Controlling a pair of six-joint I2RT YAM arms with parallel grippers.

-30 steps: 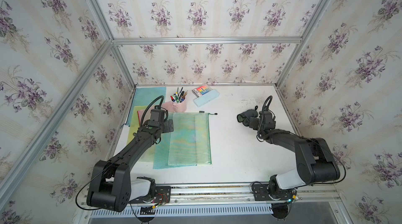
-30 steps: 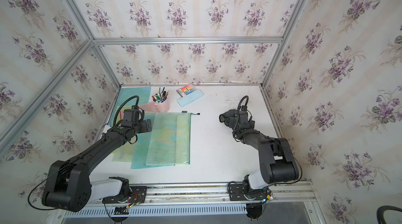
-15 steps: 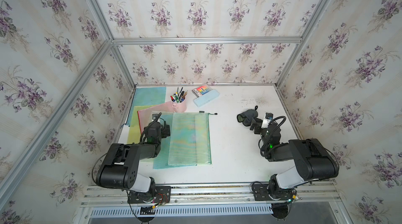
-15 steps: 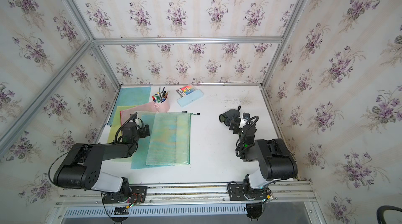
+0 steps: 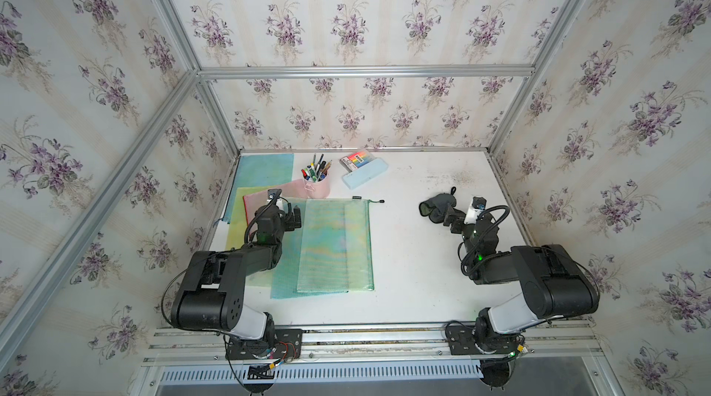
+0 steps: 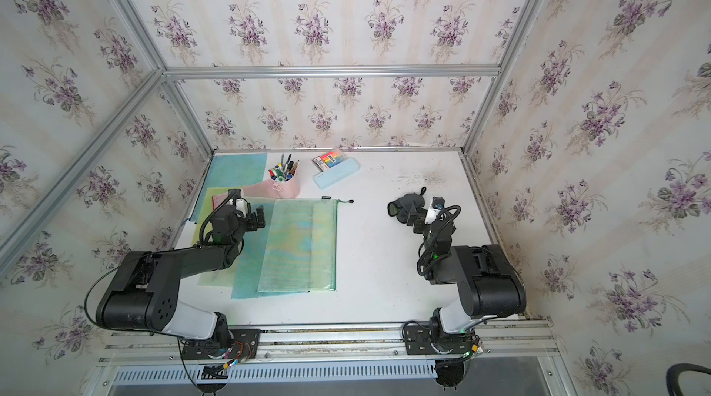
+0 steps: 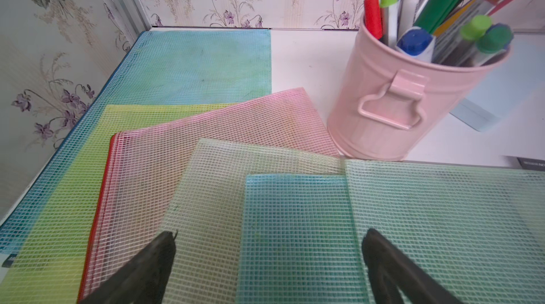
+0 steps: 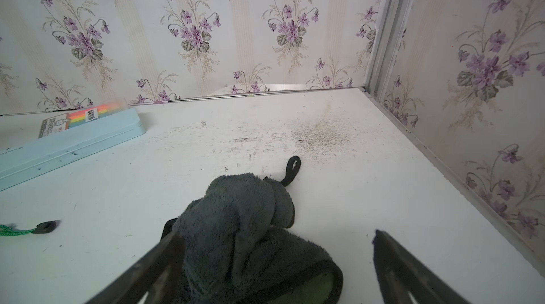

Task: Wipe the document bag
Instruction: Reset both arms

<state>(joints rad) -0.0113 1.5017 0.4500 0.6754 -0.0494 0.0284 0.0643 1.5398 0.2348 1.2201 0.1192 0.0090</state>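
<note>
The document bag (image 5: pixel 334 244) (image 6: pixel 298 244), a pale green mesh zip pouch, lies flat at the table's middle left, on top of a teal mesh pouch (image 7: pixel 295 228). My left gripper (image 5: pixel 295 217) (image 6: pixel 257 217) (image 7: pixel 268 246) stands open just over the bag's far left corner, with nothing between its fingers. A crumpled dark grey cloth (image 5: pixel 436 207) (image 6: pixel 406 205) (image 8: pixel 236 222) lies on the right side. My right gripper (image 5: pixel 451 220) (image 6: pixel 414 218) (image 8: pixel 277 246) is open right in front of the cloth. The cloth's near part lies between the jaws, against one finger.
A pink pen cup (image 5: pixel 317 184) (image 7: pixel 398 96) stands just behind the bag. A light blue tin (image 5: pixel 365 175) (image 8: pixel 67 143) and a marker box (image 5: pixel 356 157) lie further back. Blue (image 5: pixel 265 169), pink (image 5: pixel 259 200) and yellow (image 5: pixel 235 230) mesh pouches overlap along the left wall. Walls close in on three sides.
Both arms have folded in. The right gripper has drawn back a little from the cloth. Both grippers stayed open; cloth and pouches have not moved.
</note>
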